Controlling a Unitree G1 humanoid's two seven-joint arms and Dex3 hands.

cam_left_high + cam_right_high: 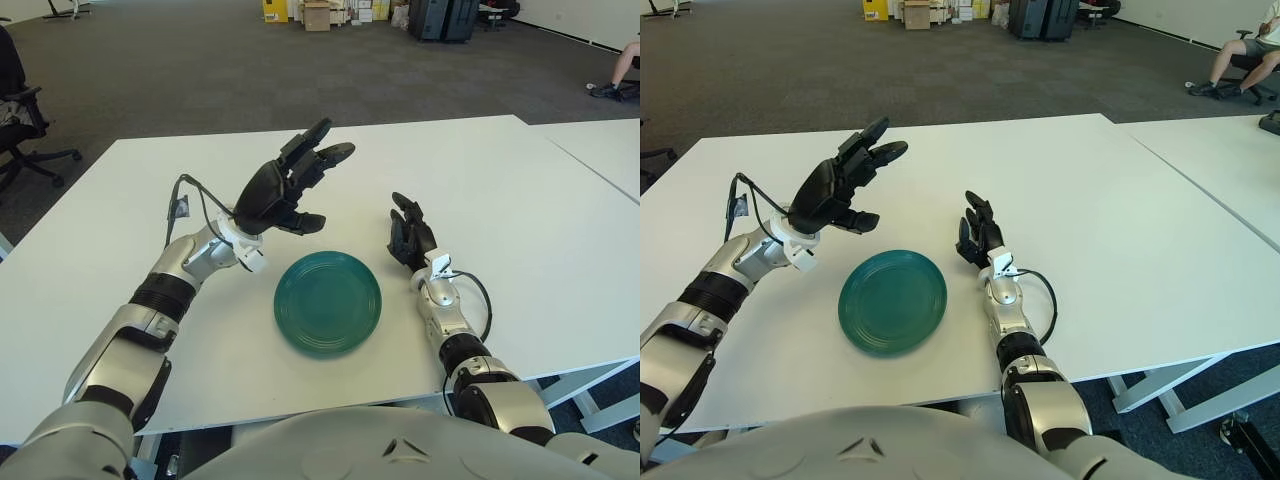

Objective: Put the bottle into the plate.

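Note:
A teal green plate (pixel 328 303) lies on the white table (pixel 520 200) in front of me, with nothing on it. No bottle shows in either view. My left hand (pixel 290 185) is raised above the table to the upper left of the plate, fingers spread and empty. My right hand (pixel 408 232) shows just right of the plate, low at the table, fingers extended and empty.
A second white table (pixel 600 150) adjoins on the right. An office chair (pixel 20 110) stands at the far left. Boxes and dark cases (pixel 330 12) stand at the back of the room, and a seated person (pixel 1240 50) is at the far right.

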